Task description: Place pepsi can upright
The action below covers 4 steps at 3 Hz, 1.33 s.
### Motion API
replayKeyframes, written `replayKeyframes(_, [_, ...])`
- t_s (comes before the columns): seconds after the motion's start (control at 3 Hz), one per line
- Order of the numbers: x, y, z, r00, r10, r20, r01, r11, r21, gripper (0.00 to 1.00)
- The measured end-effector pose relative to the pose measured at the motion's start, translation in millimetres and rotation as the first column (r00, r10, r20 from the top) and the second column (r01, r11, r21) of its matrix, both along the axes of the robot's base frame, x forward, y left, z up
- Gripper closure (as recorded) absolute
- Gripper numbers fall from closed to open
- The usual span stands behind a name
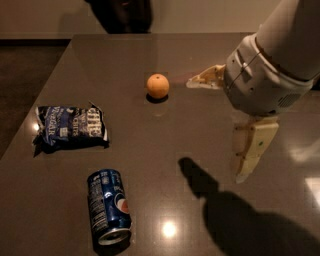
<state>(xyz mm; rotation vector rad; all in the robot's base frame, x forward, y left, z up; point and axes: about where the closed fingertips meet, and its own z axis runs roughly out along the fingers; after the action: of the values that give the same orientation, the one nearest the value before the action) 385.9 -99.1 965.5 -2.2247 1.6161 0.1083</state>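
The pepsi can (109, 206) is dark blue with a round red-white-blue logo. It lies on its side near the front left of the dark table (200, 210), its silver end facing the front edge. My gripper (216, 131) hangs above the table's right half, well to the right of the can and apart from it. Its two cream fingers are spread wide, one pointing left (202, 79) and one pointing down (252, 150). It is open and holds nothing.
A crinkled blue chip bag (70, 127) lies flat at the left, behind the can. An orange (158, 86) sits at mid table, left of the gripper. A dark figure (122, 15) stands beyond the far edge. The arm's shadow (240, 220) falls at front right.
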Motion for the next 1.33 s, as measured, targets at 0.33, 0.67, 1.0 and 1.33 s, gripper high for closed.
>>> replayKeyframes(0.33, [-18.4,41.6,-13.8,0.9729,0.231,0.004,-0.231,0.973,0.015,0.0])
replayKeyframes(0.67, [-30.9,78.1,-29.9,0.9096,0.414,0.036,-0.415,0.91,0.014,0.0])
replayKeyframes(1.0, [-37.3,103.5,-41.4,0.8294,0.551,0.092,-0.553,0.833,-0.004,0.0])
replayKeyframes(1.33, [-46.2,124.9,-48.2,0.7246,0.675,0.138,-0.678,0.734,-0.033,0.0])
